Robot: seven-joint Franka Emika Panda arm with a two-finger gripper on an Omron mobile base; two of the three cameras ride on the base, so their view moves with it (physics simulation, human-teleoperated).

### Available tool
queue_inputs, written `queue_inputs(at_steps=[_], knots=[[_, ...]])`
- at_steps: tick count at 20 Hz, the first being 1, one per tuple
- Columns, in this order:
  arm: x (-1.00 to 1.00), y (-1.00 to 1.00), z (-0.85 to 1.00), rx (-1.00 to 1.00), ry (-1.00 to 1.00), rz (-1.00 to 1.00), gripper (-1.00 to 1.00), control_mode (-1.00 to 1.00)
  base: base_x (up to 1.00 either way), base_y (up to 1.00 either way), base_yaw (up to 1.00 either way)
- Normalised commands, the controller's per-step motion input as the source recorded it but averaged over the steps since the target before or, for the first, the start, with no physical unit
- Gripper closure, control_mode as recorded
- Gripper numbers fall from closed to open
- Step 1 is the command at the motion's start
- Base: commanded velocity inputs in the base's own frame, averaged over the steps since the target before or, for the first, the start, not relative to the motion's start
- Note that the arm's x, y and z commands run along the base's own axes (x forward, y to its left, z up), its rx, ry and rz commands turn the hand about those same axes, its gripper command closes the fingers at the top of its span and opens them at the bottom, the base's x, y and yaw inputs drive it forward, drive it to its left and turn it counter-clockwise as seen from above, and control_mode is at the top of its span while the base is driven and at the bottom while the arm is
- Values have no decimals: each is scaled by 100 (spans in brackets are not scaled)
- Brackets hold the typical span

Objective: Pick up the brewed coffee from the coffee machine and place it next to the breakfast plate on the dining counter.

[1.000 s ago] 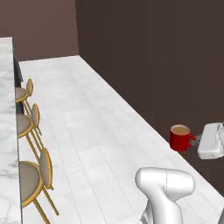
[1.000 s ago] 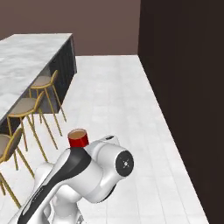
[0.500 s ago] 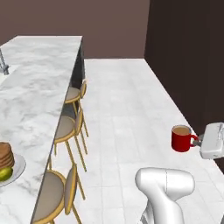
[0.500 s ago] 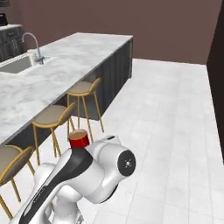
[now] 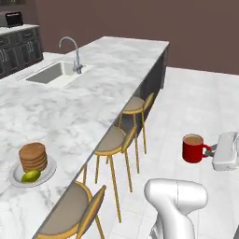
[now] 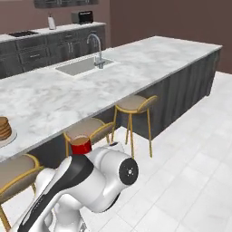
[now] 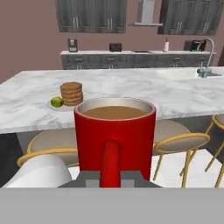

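In the left base view, the gripper (image 5: 214, 151) sits at 3 o'clock, clenched on the handle of the brewed coffee (image 5: 193, 148), a red mug with light-brown liquid at its rim, held upright in the air above the white tiled floor (image 5: 196, 107). The dining counter (image 5: 70, 112) spreads over the picture's left half. On it, at 8 o'clock, lies the breakfast plate (image 5: 21, 177) with its pancake stack and yellow-green fruit, well apart from the mug. A sink (image 5: 49, 73) with a curved faucet (image 5: 72, 53) is set in the slab at 11 o'clock. 3 stools (image 5: 114, 140) stand along the counter's edge, between the plate and the mug.

In the right base view, the mug (image 6: 81, 145) peeks over the arm's white shoulder at 7 o'clock. The plate's rim and pancakes (image 6: 3, 128) show at the 9 o'clock edge on the marble slab (image 6: 136, 59). A black toaster (image 6: 82, 17) stands on the back counter at 11 o'clock.

In the hand view, the mug (image 7: 115, 131) stands at centre, handle toward the camera and down between the finger tips; the tips (image 7: 89, 177) press on either side of the handle. Behind it, at 10 o'clock, the plate (image 7: 59, 106) rests on the counter (image 7: 144, 87).
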Motion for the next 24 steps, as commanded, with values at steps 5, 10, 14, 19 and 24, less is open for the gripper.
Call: queue_inputs(at_steps=[5,10,14,19,24], knots=[[0,0,0,0,0,0,100,100,40,-27,70],[0,0,0,0,0,0,100,100,34,-17,67],[0,0,0,0,0,0,100,100,37,-29,62],[0,0,0,0,0,0,100,100,50,-46,56],[0,0,0,0,0,0,100,100,61,-39,52]])
